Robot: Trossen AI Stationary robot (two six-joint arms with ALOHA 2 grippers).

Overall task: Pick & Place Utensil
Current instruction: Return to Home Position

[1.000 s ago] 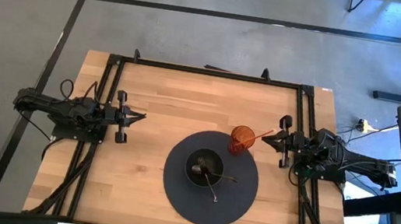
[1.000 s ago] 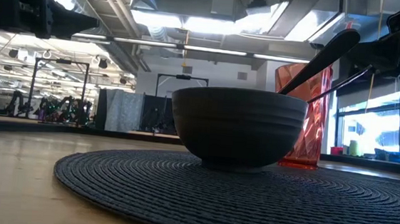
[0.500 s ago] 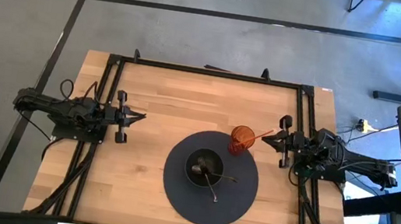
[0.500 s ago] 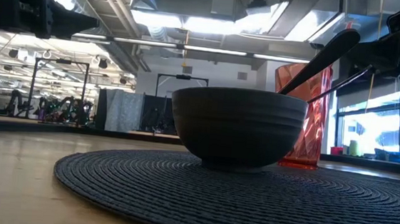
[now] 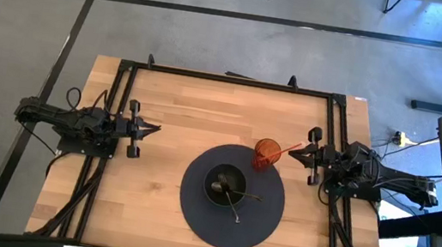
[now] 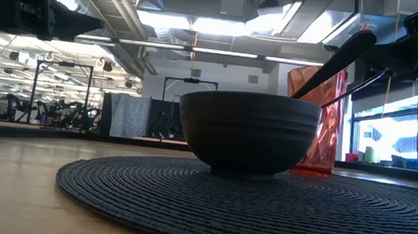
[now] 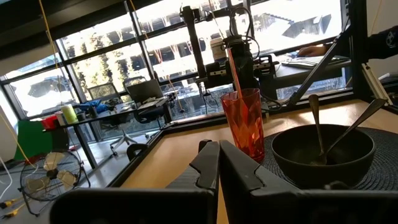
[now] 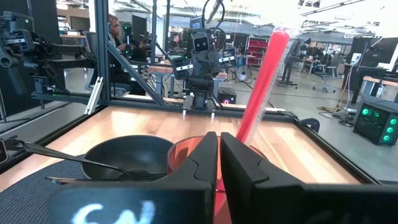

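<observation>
Utensils (image 5: 232,201) inside bowl (image 5: 214,173) show overhead; low view hides their heads.

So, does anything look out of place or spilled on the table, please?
Nothing stands out. The black bowl sits upright on the black mat with both utensils inside, handles leaning over its rim; the orange cup stands upright beside it, nothing spilled.

The round, dark woven mat (image 5: 191,210) lies flat on the wood, right of the table's middle and toward the near edge. The black ribbed bowl (image 6: 249,131) stands upright at the mat's centre. Two dark utensils rest in it, heads down. One utensil's handle (image 5: 235,211) slants out over the near-right rim above the mat. The other utensil's handle (image 5: 251,198) leans over the right rim. Spoon and fork can be told apart.
</observation>
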